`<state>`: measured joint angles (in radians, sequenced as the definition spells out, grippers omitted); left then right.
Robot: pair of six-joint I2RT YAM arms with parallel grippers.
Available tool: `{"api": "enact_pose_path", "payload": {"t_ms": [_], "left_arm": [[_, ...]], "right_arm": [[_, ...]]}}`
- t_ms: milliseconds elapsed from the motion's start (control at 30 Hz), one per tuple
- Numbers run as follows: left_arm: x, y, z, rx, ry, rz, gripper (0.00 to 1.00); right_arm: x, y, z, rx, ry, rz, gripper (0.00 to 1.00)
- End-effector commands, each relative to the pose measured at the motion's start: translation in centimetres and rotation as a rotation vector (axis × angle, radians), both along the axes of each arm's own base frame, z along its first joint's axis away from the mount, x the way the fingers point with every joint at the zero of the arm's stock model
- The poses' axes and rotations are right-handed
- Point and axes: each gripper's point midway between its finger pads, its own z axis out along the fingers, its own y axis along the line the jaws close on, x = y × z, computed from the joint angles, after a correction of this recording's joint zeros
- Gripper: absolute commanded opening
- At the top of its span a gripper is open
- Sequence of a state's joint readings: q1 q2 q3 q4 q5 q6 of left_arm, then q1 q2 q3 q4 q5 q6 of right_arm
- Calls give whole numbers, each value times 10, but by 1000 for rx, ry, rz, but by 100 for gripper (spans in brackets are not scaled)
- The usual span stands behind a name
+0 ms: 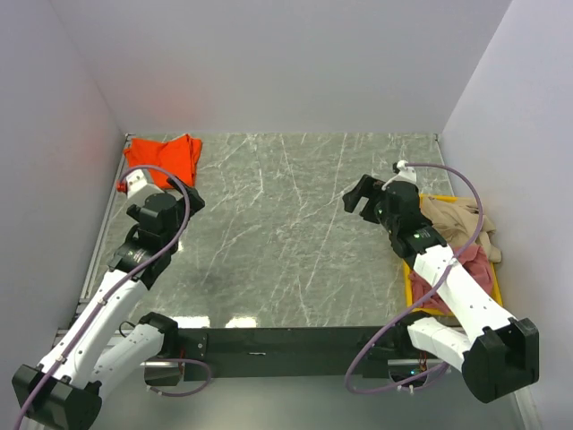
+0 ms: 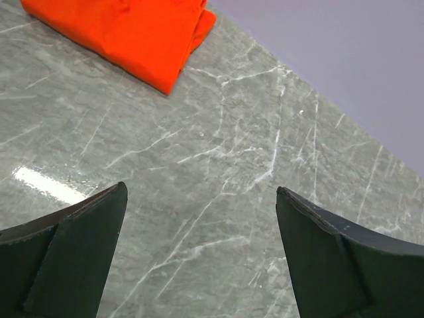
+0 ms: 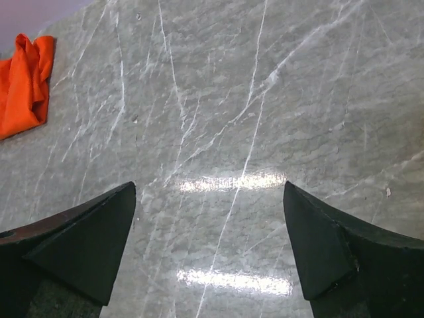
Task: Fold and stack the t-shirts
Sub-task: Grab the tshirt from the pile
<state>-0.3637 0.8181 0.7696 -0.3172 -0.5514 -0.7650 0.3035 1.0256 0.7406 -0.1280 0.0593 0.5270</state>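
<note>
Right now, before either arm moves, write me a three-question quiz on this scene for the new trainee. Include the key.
1. True or false: the orange-red t-shirt lies at the far left corner of the table.
2. Which shirts are in the yellow tray? A: tan and pink. B: orange-red and tan. C: none.
3. Fill in: the left gripper and right gripper are both ___.

Key
1. True.
2. A: the tan t-shirt and pink t-shirt.
3. Open, holding nothing.
</note>
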Motion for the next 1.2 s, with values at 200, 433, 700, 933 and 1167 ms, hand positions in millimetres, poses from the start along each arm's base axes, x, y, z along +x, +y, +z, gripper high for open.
{"api": "enact_pose_path", "payload": {"t_ms": [200, 433, 700, 933, 1167], "left_arm": [[9, 3, -4, 12, -4, 36, 99], [12, 1, -14, 26, 22, 26, 100], [16, 2, -26, 39, 55, 30, 99], [23, -6, -32, 31, 73, -7, 99], [28, -13, -37, 23, 86, -44, 99]], "right_arm": [[20, -21, 54, -66, -53, -124, 100], [4, -86, 44, -193, 102, -488, 100], [-63, -174, -15, -51, 382, -855, 100], [-115, -229, -18, -19, 352, -1082, 100], [-79, -252, 12, -44, 279, -1037, 99]]}}
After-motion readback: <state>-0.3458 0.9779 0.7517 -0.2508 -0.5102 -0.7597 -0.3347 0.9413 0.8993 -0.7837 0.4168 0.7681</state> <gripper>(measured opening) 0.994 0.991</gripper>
